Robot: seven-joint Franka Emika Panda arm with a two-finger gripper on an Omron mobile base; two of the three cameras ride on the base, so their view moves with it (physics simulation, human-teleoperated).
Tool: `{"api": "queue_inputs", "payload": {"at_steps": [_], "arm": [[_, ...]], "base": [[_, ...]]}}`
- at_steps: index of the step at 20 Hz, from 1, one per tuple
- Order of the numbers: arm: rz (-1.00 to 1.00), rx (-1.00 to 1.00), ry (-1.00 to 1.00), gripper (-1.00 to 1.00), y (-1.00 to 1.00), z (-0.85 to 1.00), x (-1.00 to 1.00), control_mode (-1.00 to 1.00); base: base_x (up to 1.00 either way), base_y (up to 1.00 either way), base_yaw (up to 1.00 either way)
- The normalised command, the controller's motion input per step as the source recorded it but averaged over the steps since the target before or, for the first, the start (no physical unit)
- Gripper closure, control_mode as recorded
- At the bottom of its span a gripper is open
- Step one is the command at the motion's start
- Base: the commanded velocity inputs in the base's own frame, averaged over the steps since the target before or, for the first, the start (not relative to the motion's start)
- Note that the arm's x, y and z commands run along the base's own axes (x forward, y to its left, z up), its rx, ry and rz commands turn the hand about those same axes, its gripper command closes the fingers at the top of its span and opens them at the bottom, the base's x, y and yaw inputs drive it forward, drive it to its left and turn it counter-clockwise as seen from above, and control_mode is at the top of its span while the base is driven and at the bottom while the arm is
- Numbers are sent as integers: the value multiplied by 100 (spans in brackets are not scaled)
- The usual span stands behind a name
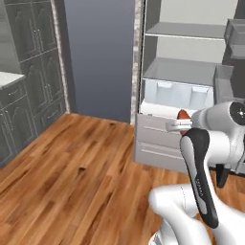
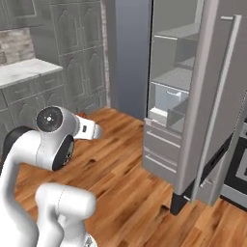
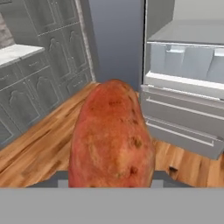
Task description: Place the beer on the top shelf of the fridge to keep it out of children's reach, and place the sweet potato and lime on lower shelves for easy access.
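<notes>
Above the glossy plank floor [image 3: 39,148], short of the open fridge [image 1: 191,86], the gripper [image 3: 111,177] pinches the sweet potato [image 3: 111,135], a mottled, rough-skinned orange-red tuber tapering toward smooth grey shelves and a translucent drawer [image 3: 188,63].

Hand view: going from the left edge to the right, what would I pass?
Grey cabinets → wooden floor → sweet potato, held in the gripper → fridge with its translucent drawer and grey drawers.
</notes>
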Motion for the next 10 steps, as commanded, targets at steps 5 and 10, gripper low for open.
{"api": "queue_inputs", "payload": {"at_steps": [5, 10], "arm": [[0, 0, 0, 100, 0, 0, 0, 100], [0, 0, 0, 100, 0, 0, 0, 100]], "base": [[73, 15, -29], [72, 8, -37]]}}
